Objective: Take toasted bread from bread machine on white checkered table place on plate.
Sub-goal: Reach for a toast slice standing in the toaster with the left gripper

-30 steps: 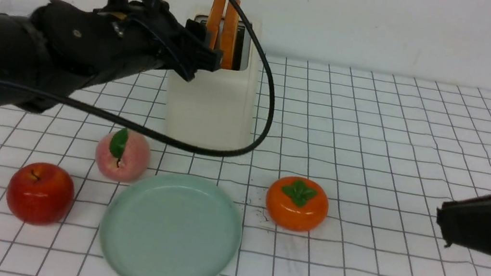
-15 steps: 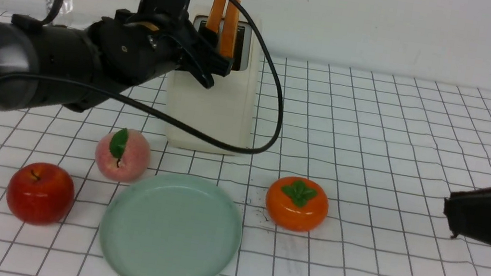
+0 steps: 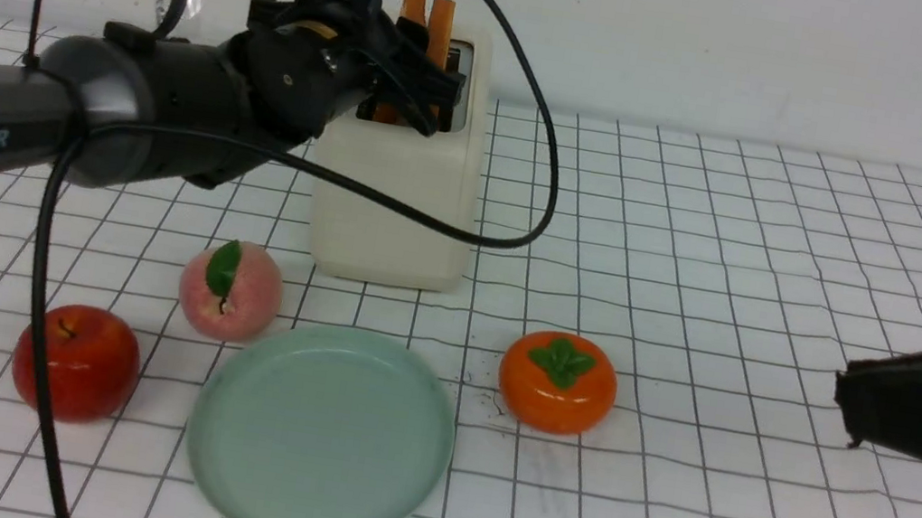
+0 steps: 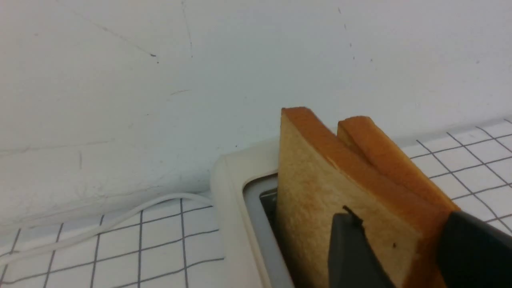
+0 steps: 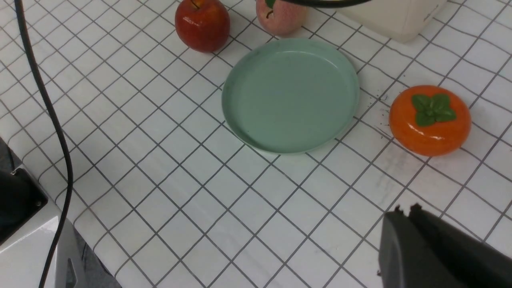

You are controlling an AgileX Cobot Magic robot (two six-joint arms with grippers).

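Observation:
The cream-white bread machine point(image 3: 396, 204) stands at the back of the white checkered table point(image 3: 746, 247), with two toast slices point(image 3: 427, 12) standing upright in its slots. My left gripper point(image 3: 412, 96) is open at the toaster's top. In the left wrist view its fingers point(image 4: 348, 248) straddle the toast point(image 4: 320, 188), one in front of the near slice's face, the other on the far side. The mint-green plate point(image 3: 320, 435) lies empty at the front; it also shows in the right wrist view point(image 5: 290, 94). My right gripper point(image 3: 845, 408) is shut and empty at the right, above the table.
An orange persimmon point(image 3: 558, 381) sits right of the plate. A pink peach point(image 3: 230, 290) and a red apple point(image 3: 76, 361) sit left of it. The left arm's black cable point(image 3: 523, 213) loops in front of the toaster. A white power cord point(image 4: 100, 228) runs behind it by the wall.
My left arm has shifted a little at the toaster's top, bringing its open fingers around the toast. The right gripper has barely moved.

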